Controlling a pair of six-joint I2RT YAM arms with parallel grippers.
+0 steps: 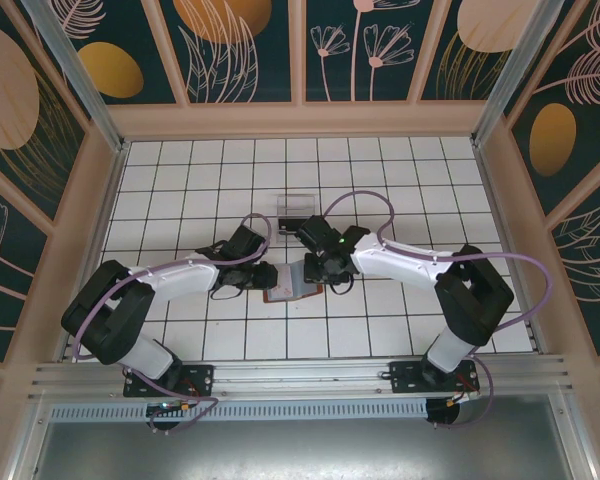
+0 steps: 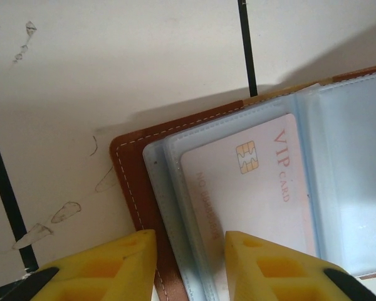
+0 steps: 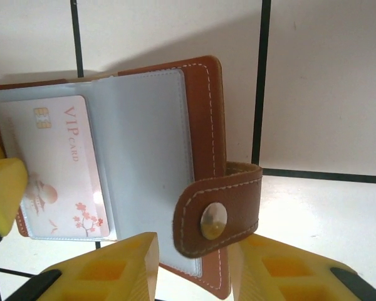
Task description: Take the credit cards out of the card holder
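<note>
On the bench (image 1: 180,190), the card holder (image 3: 203,100) lies open, credit card (image 3: 56,163) sleeved. Your left hand (image 2: 189,244) straddles its edge, part-spread; your right hand (image 3: 194,248) flanks the strap (image 3: 216,216), grip unclear. Pull without pinning, and the holder may drag along.

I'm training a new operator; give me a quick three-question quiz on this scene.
1. True or false: the reddish-brown leather card holder lies folded shut on the white tiled table.
2. The pale pink chip card in its clear plastic sleeve reads: A) VIP, B) GOLD, C) BANK.
3. What is fixed on the holder's brown strap?
Key: 1 false, it lies open. 2 A. 3 a round metal snap.
</note>
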